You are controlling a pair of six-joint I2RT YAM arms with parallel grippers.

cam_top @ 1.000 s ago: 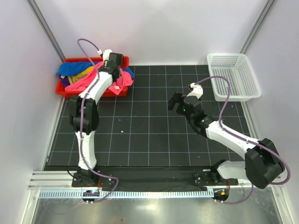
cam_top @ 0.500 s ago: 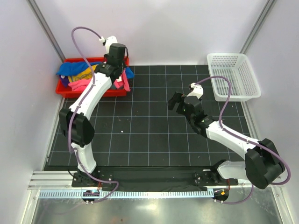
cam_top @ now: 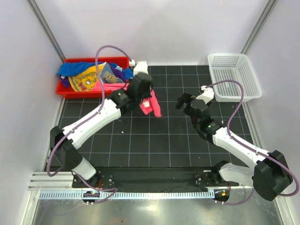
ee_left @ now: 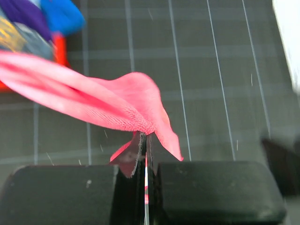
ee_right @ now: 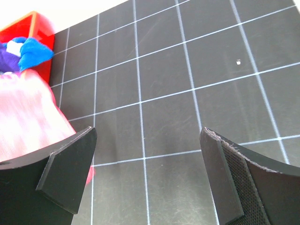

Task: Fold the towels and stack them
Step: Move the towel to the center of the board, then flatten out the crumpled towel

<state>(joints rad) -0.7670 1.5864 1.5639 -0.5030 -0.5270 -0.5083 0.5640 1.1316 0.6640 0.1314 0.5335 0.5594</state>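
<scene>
My left gripper (ee_left: 144, 140) clamps the hot pink towel (ee_left: 117, 101), stretched from the red bin (cam_top: 63, 91) at ten o'clock holding other towels (cam_top: 86, 79); my right gripper (ee_right: 147, 154) gapes.

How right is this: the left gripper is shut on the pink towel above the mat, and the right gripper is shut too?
No: the right gripper is open, jaws wide apart, as the right wrist view shows. The left gripper is shut on the pink towel above the mat.

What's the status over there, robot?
Left hand shut on pink towel, half out of red bin. Right hand open, empty. Nothing in the way.
</scene>
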